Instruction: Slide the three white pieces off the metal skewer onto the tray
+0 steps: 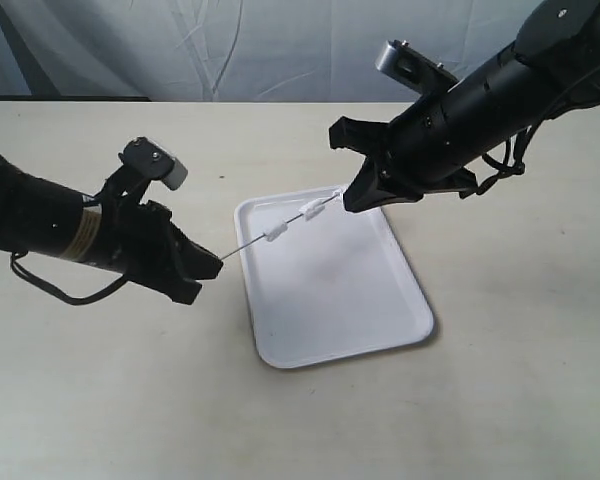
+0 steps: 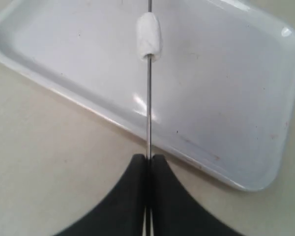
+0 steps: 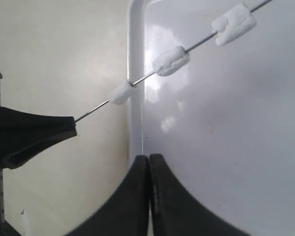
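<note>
The thin metal skewer (image 1: 250, 246) is held at a slant above the white tray (image 1: 330, 300), with my left gripper (image 1: 212, 262) shut on its near end. Three white pieces are threaded on it: one (image 1: 275, 236) nearest the left gripper, a second (image 1: 312, 211), and a third (image 1: 330, 203) beside my right gripper (image 1: 350, 203). In the right wrist view the pieces (image 3: 122, 92) (image 3: 171, 60) (image 3: 233, 23) sit spaced along the skewer (image 3: 93, 110), while the right gripper (image 3: 149, 157) is shut on nothing, clear of the rod. The left wrist view shows the left gripper (image 2: 148, 158) clamping the skewer (image 2: 149, 108) below one piece (image 2: 149, 37).
The tray (image 2: 226, 98) lies on a bare beige tabletop (image 1: 500, 350). A pale cloth backdrop (image 1: 230, 50) hangs behind the table. The left gripper's black finger (image 3: 49, 129) shows in the right wrist view beside the tray's rim (image 3: 135, 123).
</note>
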Tool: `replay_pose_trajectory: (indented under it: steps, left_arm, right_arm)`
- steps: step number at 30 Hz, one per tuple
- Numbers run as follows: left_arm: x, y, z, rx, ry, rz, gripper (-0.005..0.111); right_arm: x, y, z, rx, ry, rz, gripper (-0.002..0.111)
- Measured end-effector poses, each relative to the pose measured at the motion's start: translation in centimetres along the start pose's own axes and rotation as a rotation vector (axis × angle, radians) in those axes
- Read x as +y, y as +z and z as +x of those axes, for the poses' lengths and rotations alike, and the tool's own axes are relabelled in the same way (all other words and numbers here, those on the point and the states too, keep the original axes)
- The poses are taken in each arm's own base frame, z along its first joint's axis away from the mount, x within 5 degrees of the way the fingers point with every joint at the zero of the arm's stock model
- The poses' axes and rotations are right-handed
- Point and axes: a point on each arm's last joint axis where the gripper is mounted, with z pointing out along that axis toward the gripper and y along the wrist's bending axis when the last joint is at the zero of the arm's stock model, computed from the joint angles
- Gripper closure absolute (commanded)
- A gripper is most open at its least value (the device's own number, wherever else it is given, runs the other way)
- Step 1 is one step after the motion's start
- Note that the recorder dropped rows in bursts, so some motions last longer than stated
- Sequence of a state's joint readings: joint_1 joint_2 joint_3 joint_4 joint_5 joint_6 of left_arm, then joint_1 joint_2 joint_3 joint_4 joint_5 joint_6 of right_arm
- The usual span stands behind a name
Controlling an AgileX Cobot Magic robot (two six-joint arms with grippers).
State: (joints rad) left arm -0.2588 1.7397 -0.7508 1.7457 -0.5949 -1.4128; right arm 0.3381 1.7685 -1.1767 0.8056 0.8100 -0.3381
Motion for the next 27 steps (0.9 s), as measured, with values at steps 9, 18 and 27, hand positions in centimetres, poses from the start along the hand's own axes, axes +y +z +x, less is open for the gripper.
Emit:
replay_pose_trajectory:
  steps: [9,18,27]
  left_arm:
    - [-1.7,-2.3,1.1,-0.017,-0.150,-0.039,0.107]
    - [-2.5,-2.6,1.4,-0.019,-0.204,-0.002,0.107]
    - [-2.7,-2.6,2.1,-0.002,-0.216,0.001,0.107]
  right_arm:
    - [0.5,0.4,-0.3,-0.023,0.061,-0.088,0.105]
    - [-0.7,2.3,-0.4,-0.006,0.111,-0.075,0.057]
    - [-1.7,3.3,-0.4,-0.166,0.354,-0.134,0.057]
